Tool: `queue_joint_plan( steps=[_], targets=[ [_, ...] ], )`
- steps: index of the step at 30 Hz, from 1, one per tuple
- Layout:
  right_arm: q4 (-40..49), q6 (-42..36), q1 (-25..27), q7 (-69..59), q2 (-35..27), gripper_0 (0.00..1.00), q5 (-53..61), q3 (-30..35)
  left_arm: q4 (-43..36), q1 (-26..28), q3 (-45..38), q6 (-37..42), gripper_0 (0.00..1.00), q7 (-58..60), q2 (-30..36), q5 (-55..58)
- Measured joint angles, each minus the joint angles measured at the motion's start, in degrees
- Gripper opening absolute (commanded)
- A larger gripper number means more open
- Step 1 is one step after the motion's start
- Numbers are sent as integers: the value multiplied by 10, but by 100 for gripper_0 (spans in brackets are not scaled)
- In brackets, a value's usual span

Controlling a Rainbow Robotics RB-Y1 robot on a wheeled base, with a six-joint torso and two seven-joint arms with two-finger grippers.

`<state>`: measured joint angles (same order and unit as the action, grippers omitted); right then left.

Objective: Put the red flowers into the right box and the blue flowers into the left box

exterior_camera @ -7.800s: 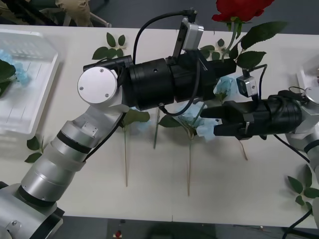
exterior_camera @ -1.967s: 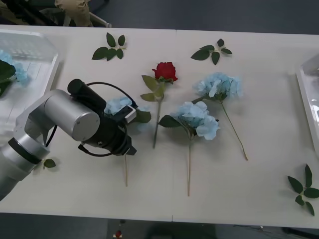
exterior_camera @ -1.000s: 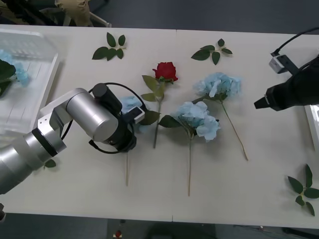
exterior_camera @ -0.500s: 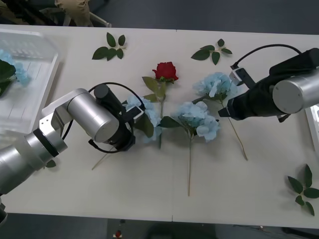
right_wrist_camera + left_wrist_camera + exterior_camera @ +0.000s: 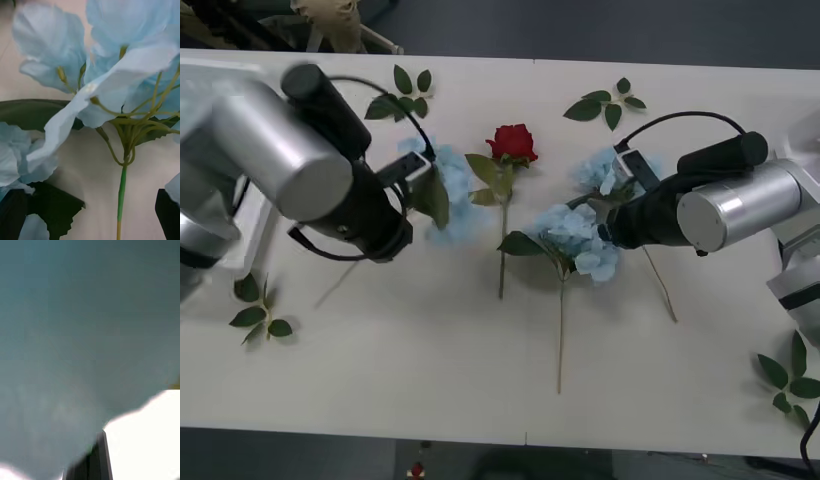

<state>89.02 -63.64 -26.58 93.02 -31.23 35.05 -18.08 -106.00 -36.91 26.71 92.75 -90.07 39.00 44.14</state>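
The left pincer point(image 5: 412, 190) is clenched on a blue flower point(image 5: 450, 175), held above the surface point(image 5: 480, 370) at eight o'clock of the red flower point(image 5: 511, 142). The right pincer point(image 5: 612, 222) hangs released astride a second blue flower point(image 5: 123, 33), at three o'clock of the red one. These blooms look light, soft and crushable, so the stiffer stem point(image 5: 120, 195) just under the head seems the safest hold.

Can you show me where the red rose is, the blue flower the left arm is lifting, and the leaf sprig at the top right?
Red rose point(image 5: 511, 142): front view, on the bloom.
Lifted blue flower point(image 5: 450, 190): front view, on its petals.
Leaf sprig point(image 5: 608, 104): front view, on its leaves.
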Motion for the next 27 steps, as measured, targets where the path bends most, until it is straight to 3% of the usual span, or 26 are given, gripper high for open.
queue_joint_plan(
  steps=[5, 8, 11, 13, 19, 22, 27],
  targets=[
    [-8, 0, 0, 0, 0, 100, -30, -7, -162, -22, -124, 171, 0, -2, 61, 7],
    [-14, 1, 0, 0, 0, 100, -38, -6, -195, -23, -198, 174, 1, -52, 89, -45],
    [-28, 19, 0, 0, 0, 100, -38, -6, -182, -23, -217, 174, 0, -221, 115, -172],
    [-35, 26, 0, 0, 0, 100, -38, -6, -157, -23, -209, 174, 0, -309, 130, -215],
    [-60, 52, 0, 0, 0, 100, -38, -6, 6, -23, -164, 174, 0, -320, 139, -367],
    [-75, 62, 0, 0, 0, 100, -38, -6, 95, -23, -155, 170, 0, -321, 139, -367],
    [-85, 77, 0, 0, 0, 100, -38, -8, 216, -23, -154, 73, 0, -322, 139, -354]
  ],
)
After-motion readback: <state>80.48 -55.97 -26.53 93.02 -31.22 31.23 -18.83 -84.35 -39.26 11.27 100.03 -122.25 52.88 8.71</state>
